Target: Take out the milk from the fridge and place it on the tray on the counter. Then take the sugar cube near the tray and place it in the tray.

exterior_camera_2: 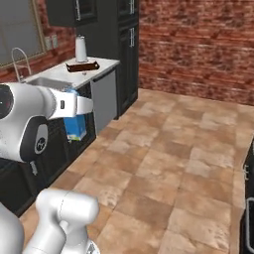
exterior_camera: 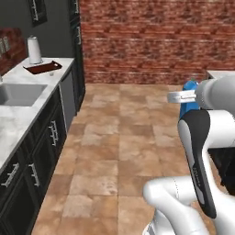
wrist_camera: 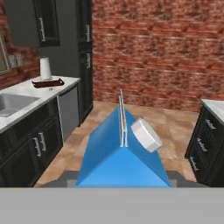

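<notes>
My gripper [exterior_camera: 185,95] is shut on the milk [exterior_camera: 188,108], a bright-blue gabled carton held upright over the tiled floor. In the right base view the gripper [exterior_camera_2: 80,106] grips the milk [exterior_camera_2: 77,127] near its top. The milk's gable [wrist_camera: 122,153] and white cap rise close to the camera in the hand view. The dark reddish-brown tray [exterior_camera: 42,67] lies at the far end of the counter [exterior_camera: 20,120], well away from the carton; the tray [wrist_camera: 47,82] is also far off in the hand view. The sugar cube is too small to make out. The fridge is out of view.
A white paper-towel roll [exterior_camera: 34,49] stands just behind the tray. A grey sink [exterior_camera: 18,94] with a faucet [exterior_camera_2: 17,58] is set in the counter. Dark cabinets and a grey dishwasher [exterior_camera: 68,98] line the left. A second counter [wrist_camera: 214,106] stands at the right. A brick wall closes the far end.
</notes>
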You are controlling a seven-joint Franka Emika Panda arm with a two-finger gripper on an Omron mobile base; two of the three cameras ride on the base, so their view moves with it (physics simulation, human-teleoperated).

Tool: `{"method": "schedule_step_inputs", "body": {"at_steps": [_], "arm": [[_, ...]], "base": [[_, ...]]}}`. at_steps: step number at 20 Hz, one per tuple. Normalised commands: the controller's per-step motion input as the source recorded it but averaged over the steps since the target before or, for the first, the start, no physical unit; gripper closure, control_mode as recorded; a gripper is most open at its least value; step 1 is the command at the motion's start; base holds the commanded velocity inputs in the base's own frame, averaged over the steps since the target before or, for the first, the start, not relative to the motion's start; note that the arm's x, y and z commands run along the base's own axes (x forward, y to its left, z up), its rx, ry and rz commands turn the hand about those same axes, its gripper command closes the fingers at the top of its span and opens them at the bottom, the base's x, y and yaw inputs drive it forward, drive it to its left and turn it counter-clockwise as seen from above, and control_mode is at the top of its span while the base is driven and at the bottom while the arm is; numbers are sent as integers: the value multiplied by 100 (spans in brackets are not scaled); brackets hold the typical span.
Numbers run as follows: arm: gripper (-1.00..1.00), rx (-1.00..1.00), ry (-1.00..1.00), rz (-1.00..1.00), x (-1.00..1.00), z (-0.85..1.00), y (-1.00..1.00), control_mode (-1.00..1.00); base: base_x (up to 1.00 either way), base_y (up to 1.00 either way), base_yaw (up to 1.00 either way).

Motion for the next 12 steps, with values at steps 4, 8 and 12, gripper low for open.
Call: {"method": "schedule_step_inputs", "body": {"at_steps": [4, 8, 12], "arm": [[100, 0, 0, 0, 0, 0, 0, 100], [100, 0, 0, 0, 0, 0, 0, 100], [100, 0, 0, 0, 0, 0, 0, 100]], "base": [[100, -32, 48], [100, -53, 52], [100, -55, 53]]}}
